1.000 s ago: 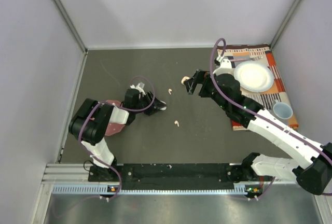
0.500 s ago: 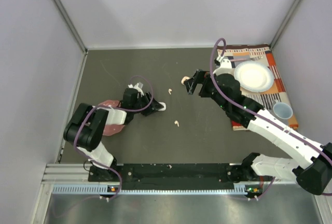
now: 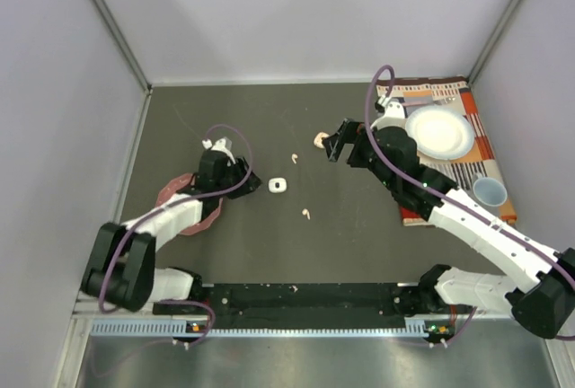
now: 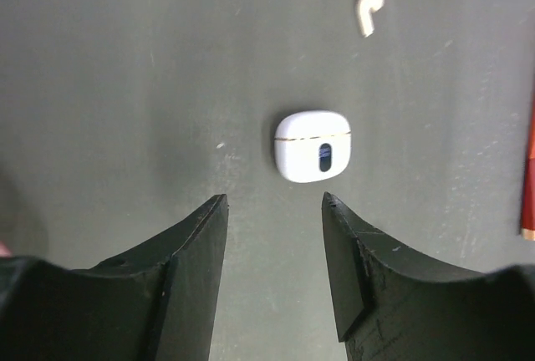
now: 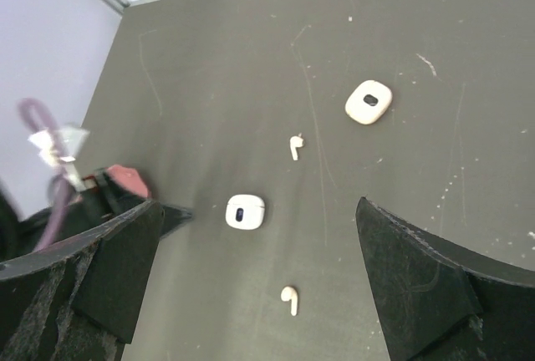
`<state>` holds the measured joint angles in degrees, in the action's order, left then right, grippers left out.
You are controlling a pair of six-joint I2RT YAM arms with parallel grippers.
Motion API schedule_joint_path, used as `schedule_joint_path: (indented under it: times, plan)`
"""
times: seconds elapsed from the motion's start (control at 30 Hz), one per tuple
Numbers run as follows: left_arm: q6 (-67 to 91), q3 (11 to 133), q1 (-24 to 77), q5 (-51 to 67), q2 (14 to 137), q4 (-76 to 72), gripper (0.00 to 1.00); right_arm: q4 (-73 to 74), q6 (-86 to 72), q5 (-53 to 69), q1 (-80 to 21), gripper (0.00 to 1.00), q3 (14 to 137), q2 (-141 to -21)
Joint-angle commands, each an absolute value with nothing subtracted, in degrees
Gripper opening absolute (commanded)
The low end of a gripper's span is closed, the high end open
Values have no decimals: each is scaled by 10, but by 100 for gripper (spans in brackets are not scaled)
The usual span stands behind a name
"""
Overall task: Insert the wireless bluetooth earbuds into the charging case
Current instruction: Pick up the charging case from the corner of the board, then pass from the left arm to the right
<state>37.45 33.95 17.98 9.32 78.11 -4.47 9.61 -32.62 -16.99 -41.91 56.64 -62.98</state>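
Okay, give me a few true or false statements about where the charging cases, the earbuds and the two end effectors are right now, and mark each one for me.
1. The left end effector is gripping the white case. False: its jaws stand apart and empty, and the case lies on the table just beyond the fingertips.
2. The right end effector is open and holds nothing. True.
3. Two earbuds lie loose on the table, outside any case. True.
4. The white plate sits directly on the dark table. False: it rests on the patterned mat at the right.
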Motion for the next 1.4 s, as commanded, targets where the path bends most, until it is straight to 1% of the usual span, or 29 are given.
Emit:
schedule_joint_path:
  times: [0.0,0.23,0.33,0.4,0.53,0.6,0.7,0.77,0.83,0.9,0.93,1.03,1.23,1.37]
  plan:
    - [333,354,177,51,667,-17,54,110,-353,-193,-384,99,560,-642]
    - [332,319,177,10,503,-32,55,155,-419,-197,-333,99,554,-699]
    - [333,292,177,-18,434,-49,59,184,-414,-199,-328,99,577,-745]
    - [332,279,177,-38,389,-59,64,192,-410,-173,-323,99,604,-773]
    - [323,256,177,-71,331,-62,69,201,-426,-143,-317,99,658,-847]
    - [319,251,177,-80,314,-59,70,207,-450,-149,-315,99,702,-900]
    - [314,245,176,-87,308,-54,72,238,-481,-160,-309,99,776,-976]
    - [309,245,176,-91,308,-48,72,278,-493,-183,-309,99,844,-1011]
    - [300,250,176,-89,314,-39,72,300,-522,-214,-310,99,887,-1065]
    - [287,259,176,-91,319,-28,73,342,-556,-220,-309,99,950,-1119]
    - [284,263,177,-97,322,-22,73,365,-562,-221,-308,99,1001,-1139]
    - [269,273,175,-108,327,-7,74,428,-588,-230,-308,99,1077,-1195]
    - [253,278,171,-120,339,-3,76,479,-603,-279,-309,95,1129,-1244]
    - [253,275,166,-118,352,-5,77,496,-589,-279,-309,94,1162,-1276]
